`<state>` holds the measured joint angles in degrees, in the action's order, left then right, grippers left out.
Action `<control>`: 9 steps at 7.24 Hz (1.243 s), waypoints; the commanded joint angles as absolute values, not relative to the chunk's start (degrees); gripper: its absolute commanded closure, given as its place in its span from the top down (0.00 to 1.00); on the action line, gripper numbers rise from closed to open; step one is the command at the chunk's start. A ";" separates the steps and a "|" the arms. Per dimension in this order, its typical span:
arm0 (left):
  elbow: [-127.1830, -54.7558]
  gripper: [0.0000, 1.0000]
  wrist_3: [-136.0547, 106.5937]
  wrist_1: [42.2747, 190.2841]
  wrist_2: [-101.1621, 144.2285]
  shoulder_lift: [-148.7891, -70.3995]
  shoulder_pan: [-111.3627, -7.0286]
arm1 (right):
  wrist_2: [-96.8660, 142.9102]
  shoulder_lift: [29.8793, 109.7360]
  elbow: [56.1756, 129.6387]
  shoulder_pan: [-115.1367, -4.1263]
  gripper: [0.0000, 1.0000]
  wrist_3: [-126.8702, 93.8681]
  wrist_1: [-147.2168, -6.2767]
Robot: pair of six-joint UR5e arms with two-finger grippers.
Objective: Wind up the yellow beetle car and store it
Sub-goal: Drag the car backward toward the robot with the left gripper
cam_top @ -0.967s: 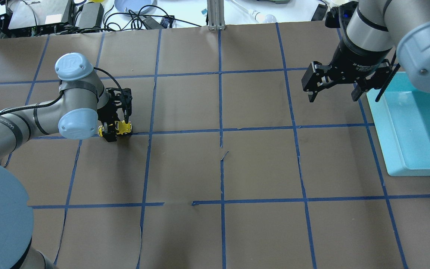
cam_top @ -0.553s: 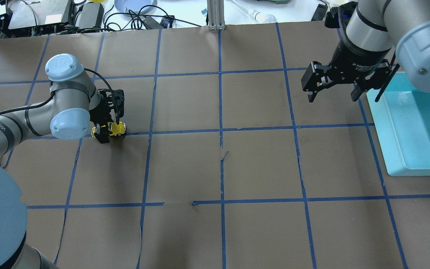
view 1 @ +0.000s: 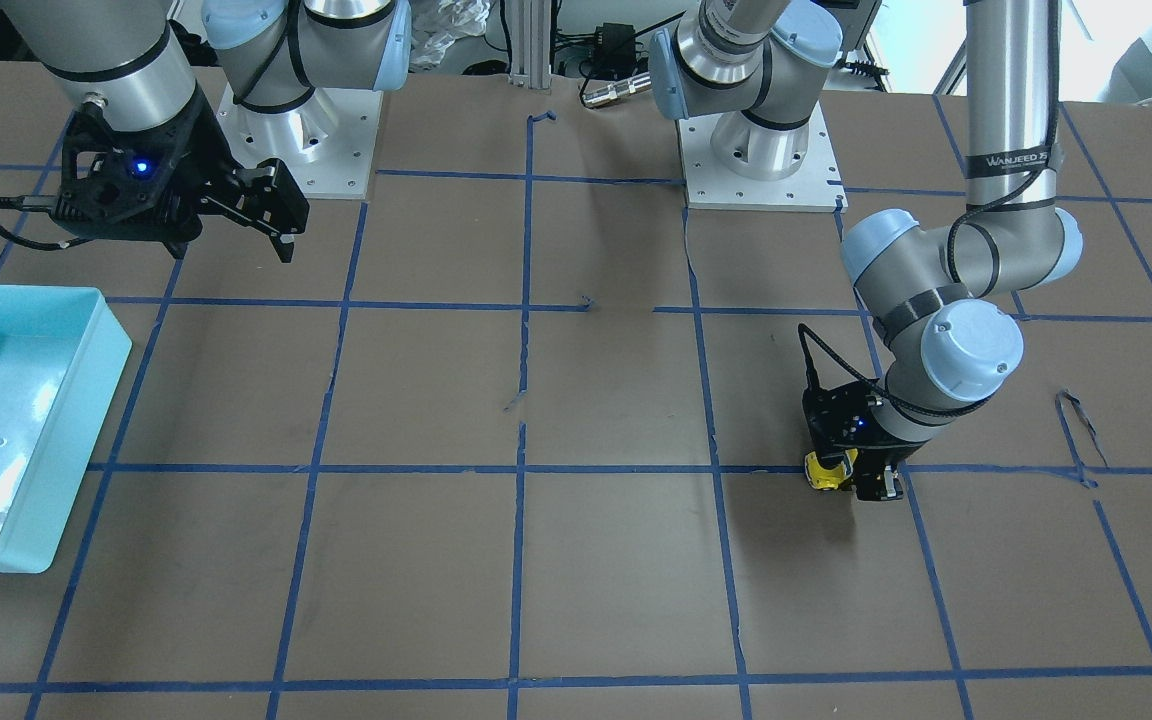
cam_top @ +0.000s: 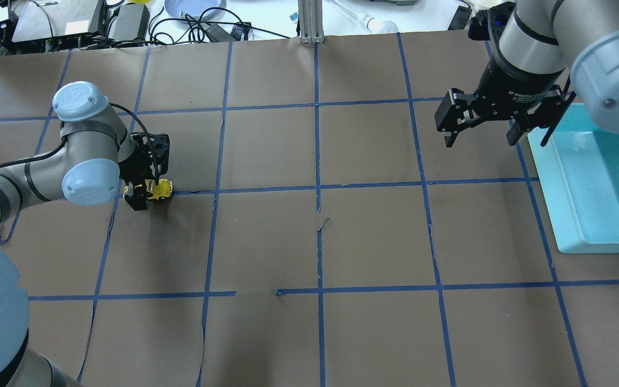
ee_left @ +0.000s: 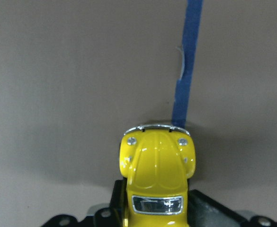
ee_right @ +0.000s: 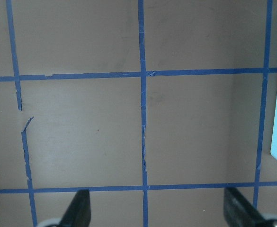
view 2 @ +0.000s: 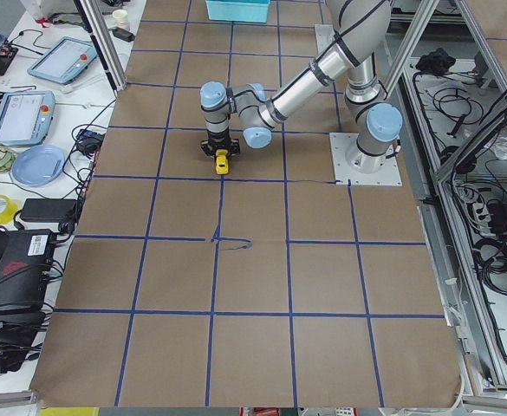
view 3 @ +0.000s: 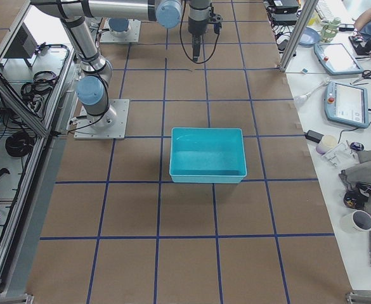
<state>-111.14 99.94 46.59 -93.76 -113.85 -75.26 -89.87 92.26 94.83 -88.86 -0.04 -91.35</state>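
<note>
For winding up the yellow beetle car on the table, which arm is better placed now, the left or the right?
The left. The left gripper is shut on the yellow beetle car down at the table. The right gripper hangs open far away, beside the teal bin.

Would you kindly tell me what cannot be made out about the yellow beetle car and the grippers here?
Yellow beetle car: left wrist view's bottom edge cuts off its rear and wheels.
Overhead view: the left gripper covers part of the car, hiding whether its wheels touch the table.
Front-facing view: the car is too small for detail.
Right gripper: right wrist view shows only its fingertips; the bottom edge cuts off the rest.
</note>
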 commanded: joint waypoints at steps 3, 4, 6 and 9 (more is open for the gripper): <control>-111.36 0.08 102.56 46.32 -94.13 -113.38 -72.86 | -90.26 92.20 94.83 -88.86 1.00 -0.09 -91.32; -111.36 0.08 102.57 46.32 -94.13 -113.38 -72.69 | -89.74 92.28 94.83 -88.86 1.00 -0.09 -91.41; -111.53 0.08 102.92 46.23 -94.22 -113.38 -71.03 | -90.26 92.46 94.83 -88.86 1.00 -0.09 -91.23; -112.41 0.34 102.75 45.62 -94.13 -113.20 -70.84 | -89.65 92.29 94.83 -88.86 1.00 0.00 -91.32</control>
